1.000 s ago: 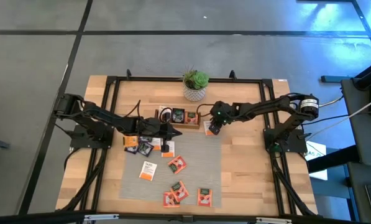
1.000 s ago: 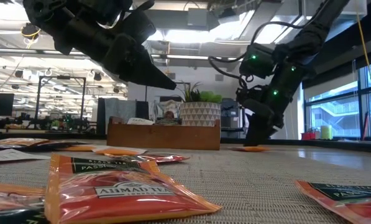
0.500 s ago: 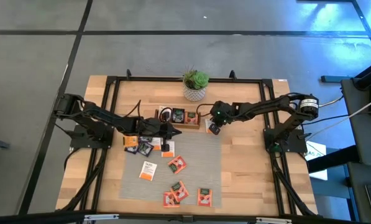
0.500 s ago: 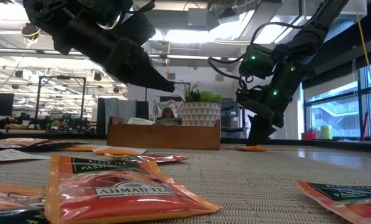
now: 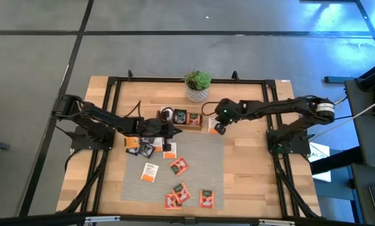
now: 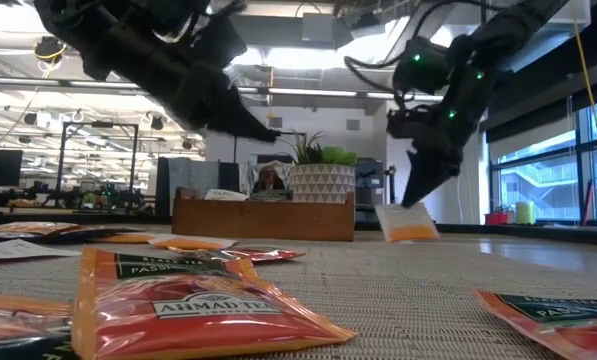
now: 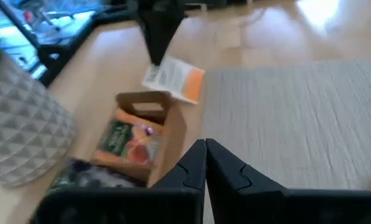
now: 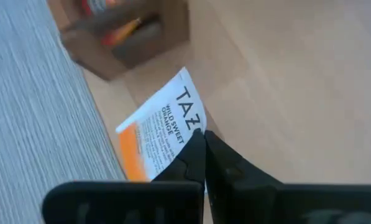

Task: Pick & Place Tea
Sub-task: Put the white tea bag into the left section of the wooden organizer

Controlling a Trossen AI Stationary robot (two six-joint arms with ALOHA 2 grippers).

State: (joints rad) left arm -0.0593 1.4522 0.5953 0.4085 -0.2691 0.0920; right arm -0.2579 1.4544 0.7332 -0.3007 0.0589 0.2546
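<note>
The tea is small flat packets. Several orange-red ones [image 5: 179, 166] and a few dark ones [image 5: 146, 149] lie flat on the grey ribbed mat [image 5: 200, 163]. My right gripper [image 5: 218, 129] is shut on a white-and-orange packet [image 6: 408, 222] just right of the wooden tray [image 5: 181, 117], which holds more packets. My left gripper [image 5: 173, 132] hovers shut with nothing in it over the mat's far edge, by the tray's near side. My right gripper pinches the white-and-orange packet between its two fingers at an edge of the white half [image 8: 188, 127]. The fingers slant down from the right. The packet hangs tilted below them, orange end [image 6: 414, 235] lowest; whether that end touches the table, I cannot tell.
A potted plant [image 5: 198, 85] stands behind the tray at the far edge. A black frame [image 5: 112, 113] runs around the tabletop. Bare wood [image 5: 250, 163] lies to the right of the mat.
My right gripper has shut on the white-and-orange packet, which lay flat on the wood, and has risen. The packet has tipped up and now hangs from the fingers by its white end.
</note>
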